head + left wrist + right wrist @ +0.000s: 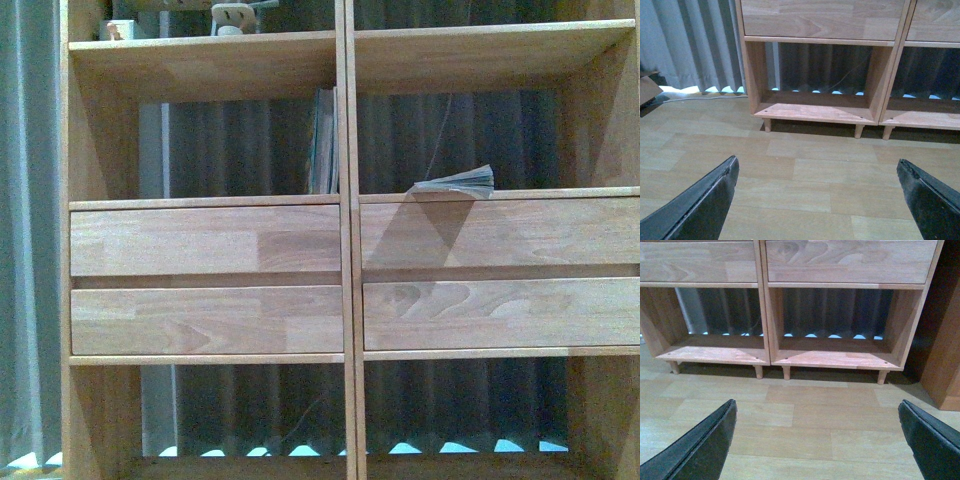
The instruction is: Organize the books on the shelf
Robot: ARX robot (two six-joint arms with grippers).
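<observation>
The light-brown wooden shelf (pixel 345 240) fills the front view. Thin books (pixel 325 140) stand upright in the left middle compartment, against the centre upright. A book (pixel 458 183) lies flat with its pages fanned at the front of the right middle compartment. Neither arm shows in the front view. My left gripper (pixel 817 172) is open and empty, low above the wooden floor, facing the shelf's (pixel 815 112) bottom left compartment. My right gripper (pixel 817 412) is open and empty above the floor, facing the shelf's (pixel 835 357) bottom right compartment.
Plain wooden front panels (pixel 205 275) sit below the middle compartments. A white object (pixel 235 17) stands on the top left board. Grey curtains (pixel 690 45) hang behind and left of the shelf. A dark wooden piece of furniture (pixel 945 340) stands right of the shelf.
</observation>
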